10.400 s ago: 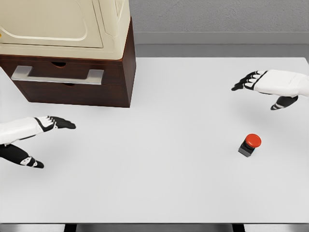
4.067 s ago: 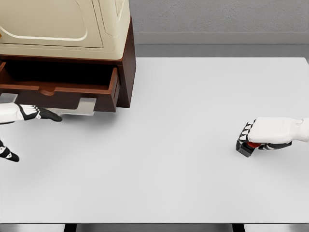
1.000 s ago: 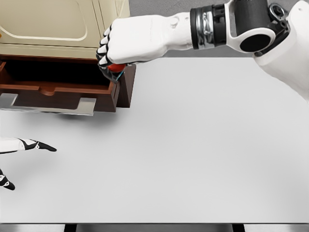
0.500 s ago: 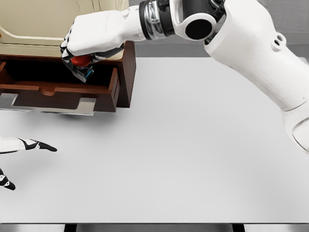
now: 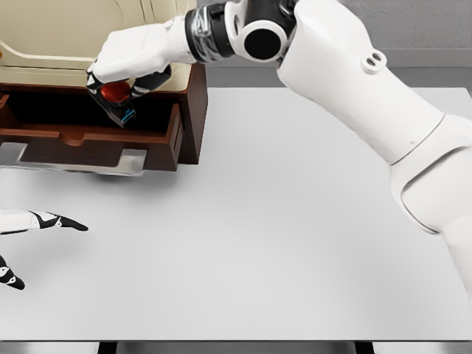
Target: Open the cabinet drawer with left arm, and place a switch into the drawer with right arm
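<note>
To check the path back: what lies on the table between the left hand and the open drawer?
Nothing: in the head view, the table is bare between the left hand and the drawer.

The right arm [image 5: 354,81] is formed of smooth, glossy white shells with rounded contours. Two small dark screw holes are seen on the upper shell. A black circular joint cap ringed in white is set at the wrist end, next to a black cuff banded with silver-grey segments. The right hand [image 5: 125,63] is covered in white across its back, while its fingers [image 5: 147,82] are black. Of the left hand [image 5: 29,228], a white back and black fingertips are shown.
</note>
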`<state>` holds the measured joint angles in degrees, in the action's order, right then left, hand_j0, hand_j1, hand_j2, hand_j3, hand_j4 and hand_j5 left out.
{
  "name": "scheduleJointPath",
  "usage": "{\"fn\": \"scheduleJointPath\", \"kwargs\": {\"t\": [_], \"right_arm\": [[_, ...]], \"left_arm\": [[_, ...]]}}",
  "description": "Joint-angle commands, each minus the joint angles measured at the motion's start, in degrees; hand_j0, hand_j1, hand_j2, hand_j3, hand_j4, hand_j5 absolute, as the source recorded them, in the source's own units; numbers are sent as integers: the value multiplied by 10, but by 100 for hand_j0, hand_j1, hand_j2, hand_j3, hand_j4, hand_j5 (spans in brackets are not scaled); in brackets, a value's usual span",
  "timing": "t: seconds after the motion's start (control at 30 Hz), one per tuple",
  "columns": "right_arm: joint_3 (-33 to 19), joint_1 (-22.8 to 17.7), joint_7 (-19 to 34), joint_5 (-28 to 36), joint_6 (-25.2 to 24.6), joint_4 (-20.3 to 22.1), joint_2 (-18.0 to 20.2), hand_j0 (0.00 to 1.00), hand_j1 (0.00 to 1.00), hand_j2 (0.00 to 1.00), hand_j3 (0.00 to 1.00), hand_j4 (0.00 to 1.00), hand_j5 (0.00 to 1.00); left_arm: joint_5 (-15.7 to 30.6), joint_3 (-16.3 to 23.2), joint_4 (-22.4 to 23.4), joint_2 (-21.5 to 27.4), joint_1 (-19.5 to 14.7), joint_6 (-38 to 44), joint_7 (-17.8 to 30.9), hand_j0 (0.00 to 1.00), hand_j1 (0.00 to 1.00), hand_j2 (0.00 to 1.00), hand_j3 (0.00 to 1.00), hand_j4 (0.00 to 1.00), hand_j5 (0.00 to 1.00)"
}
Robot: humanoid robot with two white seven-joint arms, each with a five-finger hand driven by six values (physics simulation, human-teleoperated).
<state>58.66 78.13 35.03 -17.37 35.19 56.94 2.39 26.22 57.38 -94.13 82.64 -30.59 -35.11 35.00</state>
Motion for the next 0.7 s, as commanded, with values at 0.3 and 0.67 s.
{"fn": "scheduleJointPath", "kwargs": {"t": [0.3, 0.67], "right_arm": [[-4, 8, 0, -37, -2, -65, -24, 100, 100, 100, 100, 100, 100], [-6, -1, 0, -32, -2, 153, 54, 100, 100, 100, 100, 100, 100]], "left_arm": [[4, -1, 0, 0, 0, 1, 0, 100, 100, 100, 100, 100, 100], [0, -6, -11, -5, 0, 1, 0, 100, 100, 100, 100, 100, 100]]}}
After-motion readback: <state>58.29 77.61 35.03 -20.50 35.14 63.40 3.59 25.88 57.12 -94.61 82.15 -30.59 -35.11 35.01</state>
